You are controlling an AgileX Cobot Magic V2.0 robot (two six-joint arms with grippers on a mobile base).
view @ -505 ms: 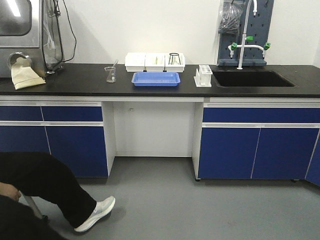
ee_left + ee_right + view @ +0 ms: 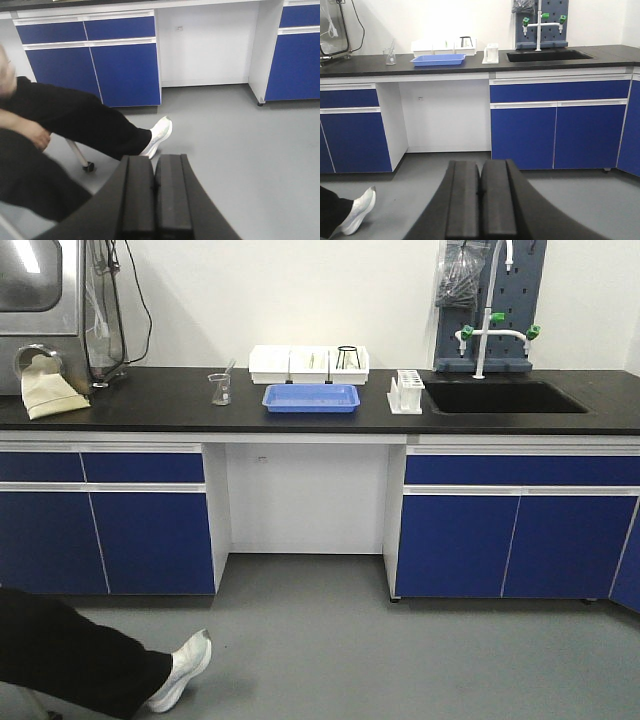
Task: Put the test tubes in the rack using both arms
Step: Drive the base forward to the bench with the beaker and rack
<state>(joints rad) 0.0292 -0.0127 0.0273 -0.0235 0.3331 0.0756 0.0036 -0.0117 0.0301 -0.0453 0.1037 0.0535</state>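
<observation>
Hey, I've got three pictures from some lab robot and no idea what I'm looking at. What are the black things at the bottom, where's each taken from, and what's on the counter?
This is a two-armed robot on wheels, facing a lab bench. The front view looks at the black counter. On it stand a clear beaker, a blue tray, white bins behind that, and the white rack beside the sink. The other two pictures come from cameras on the wrists. The black shape low in each is that arm's pincer: the left end effector and the right end effector, both shut, holding nothing. A person's shoe shows lower left.
</observation>
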